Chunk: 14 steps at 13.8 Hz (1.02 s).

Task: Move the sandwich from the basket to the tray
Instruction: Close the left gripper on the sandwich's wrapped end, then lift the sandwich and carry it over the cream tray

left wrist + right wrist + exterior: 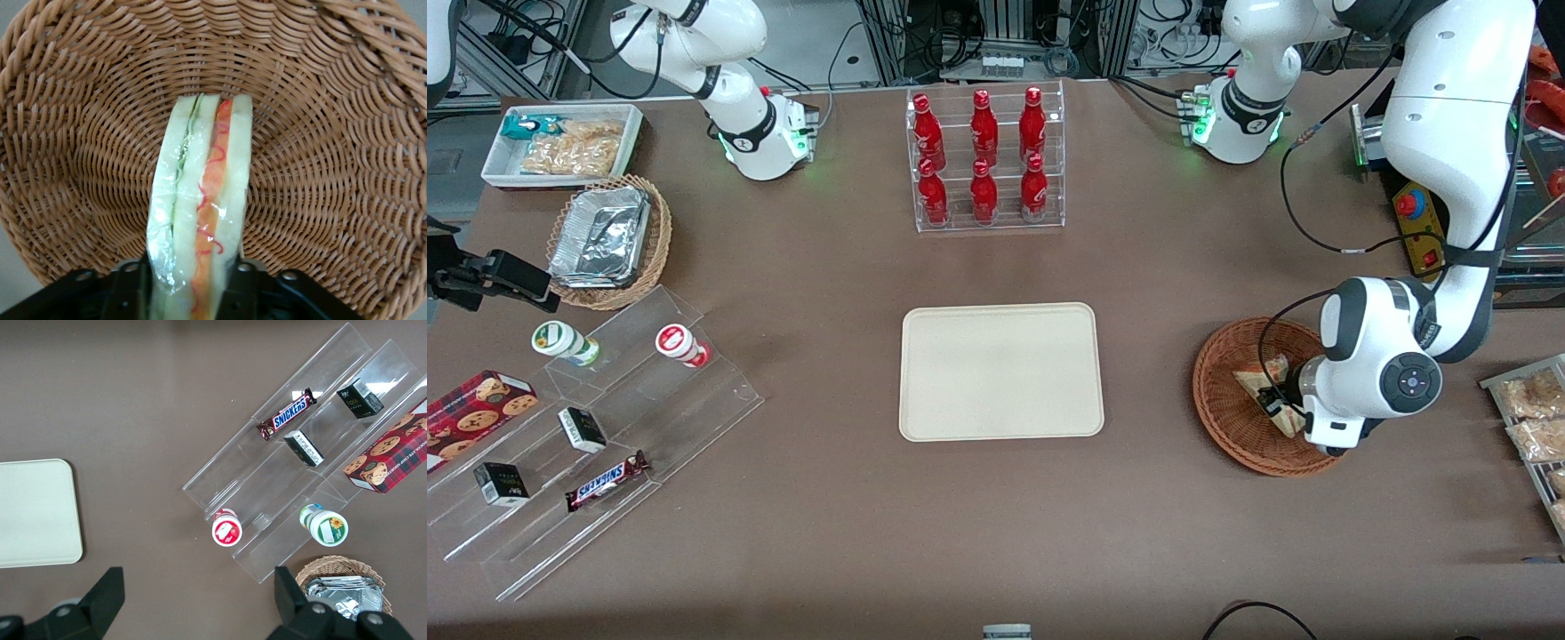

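One sandwich (200,213), two baskets (1227,418), one tray (1000,372). Sandwich: pale bread, green and orange layers, clear-wrapped. Claw (193,287) inside the basket, clamped on the sandwich.

Six red bottles (983,156); two baskets (1227,400).

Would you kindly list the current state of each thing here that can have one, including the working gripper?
gripper: down in the basket, shut on the sandwich.
sandwich: clear-wrapped, standing on edge between the fingers, in the basket.
basket: upright, holding the sandwich.
tray: flat on the table, nothing on it.
red bottles: capped, upright in the clear rack.
Snickers bar: wrapped, lying on the clear stepped stand.
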Tool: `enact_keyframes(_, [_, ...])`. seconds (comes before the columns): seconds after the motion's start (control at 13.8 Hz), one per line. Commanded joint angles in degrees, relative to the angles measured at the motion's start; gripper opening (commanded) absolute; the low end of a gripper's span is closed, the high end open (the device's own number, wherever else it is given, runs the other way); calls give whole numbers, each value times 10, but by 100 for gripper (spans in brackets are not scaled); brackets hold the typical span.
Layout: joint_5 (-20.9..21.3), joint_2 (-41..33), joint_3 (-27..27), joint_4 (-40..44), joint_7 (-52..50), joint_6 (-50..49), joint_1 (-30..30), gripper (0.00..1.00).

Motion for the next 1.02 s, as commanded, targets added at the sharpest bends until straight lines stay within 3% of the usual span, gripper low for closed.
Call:
enact_keyframes(0.0, [7,-11,-3,0,-1,4,-4,13])
enact_keyframes(0.29, [7,-33,-15,44,9,-13,-39,12])
enact_keyframes(0.65, [7,-26,-15,107,14,-32,-180,12])
enact_keyframes(0.94, [-1,39,-15,175,17,-34,-292,12])
